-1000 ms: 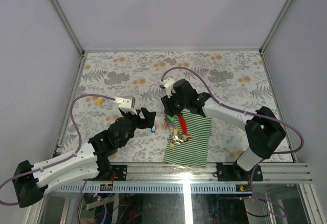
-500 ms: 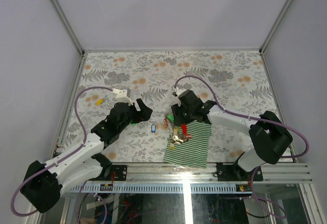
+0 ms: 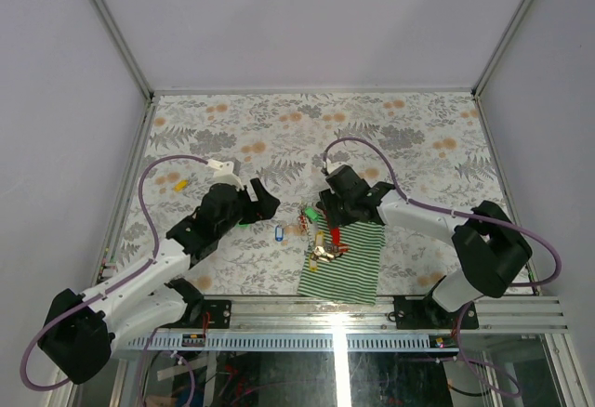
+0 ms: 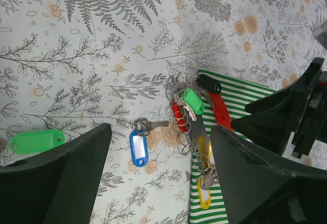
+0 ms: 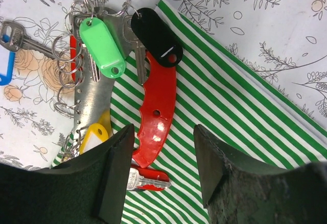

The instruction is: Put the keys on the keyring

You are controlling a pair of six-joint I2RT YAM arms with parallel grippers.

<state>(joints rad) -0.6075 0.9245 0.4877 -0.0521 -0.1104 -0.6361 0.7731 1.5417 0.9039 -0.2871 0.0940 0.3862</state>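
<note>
The left gripper (image 3: 263, 200) hangs over the patterned table (image 3: 418, 128), left of centre in the top view. Its jaws are spread and empty, apparently ready to descend on a loose key. In the left wrist view a loose green tag (image 4: 37, 141) lies at the lower left edge. The blue-tagged key (image 4: 138, 147) lies below the gap between the fingers, its blade reaching the ring cluster.

The keyring (image 5: 94, 96), a grey perforated strip with a red clip (image 5: 159, 114), lies partly on the striped cloth (image 5: 240, 116). The right gripper (image 5: 162, 132) straddles the red clip with jaws apart, gripping nothing, probably to pin the keyring.

Both wrist views resolve the second green tag (image 5: 102, 47), black tag (image 5: 156, 37) and yellow tag (image 5: 92, 134) at the strip. Only the top view shows a yellow item (image 3: 181, 183) at far left.
</note>
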